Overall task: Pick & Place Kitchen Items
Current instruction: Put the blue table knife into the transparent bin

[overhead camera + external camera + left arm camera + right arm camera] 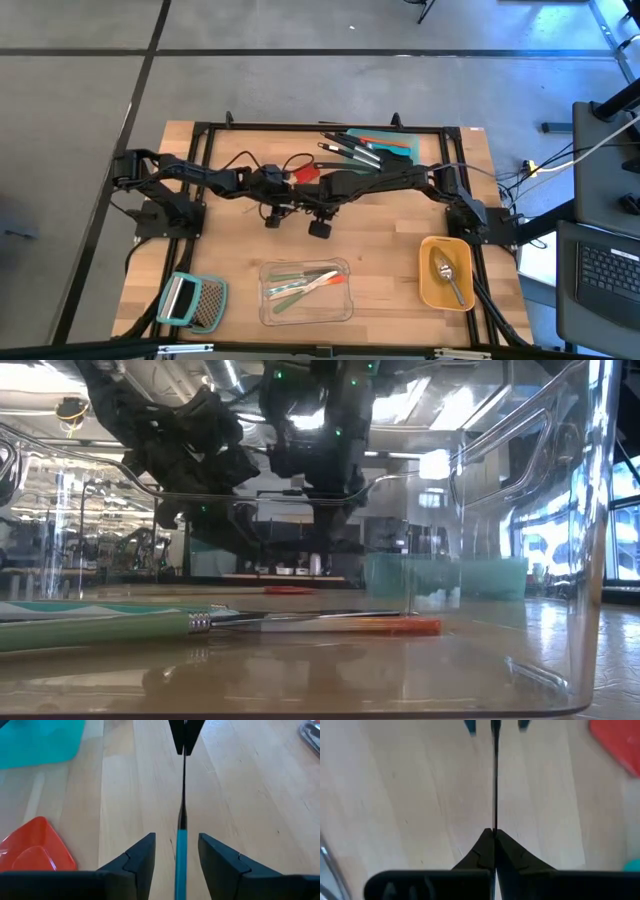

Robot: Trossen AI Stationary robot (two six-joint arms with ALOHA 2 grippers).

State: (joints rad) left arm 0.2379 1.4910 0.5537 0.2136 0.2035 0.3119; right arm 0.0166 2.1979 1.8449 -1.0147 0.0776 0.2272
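Left wrist view: slim teal-handled, black-bladed tool (181, 850)

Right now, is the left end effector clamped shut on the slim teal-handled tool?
No, the left end effector stands open, gaps showing either side of the teal-handled tool.

- The slim teal-handled tool (181, 855) runs off the left wrist picture's edge; its handle end stays unseen.
- The arms hide it in the high view.
- The red spatula (35, 847) is cut off at that picture's edge.
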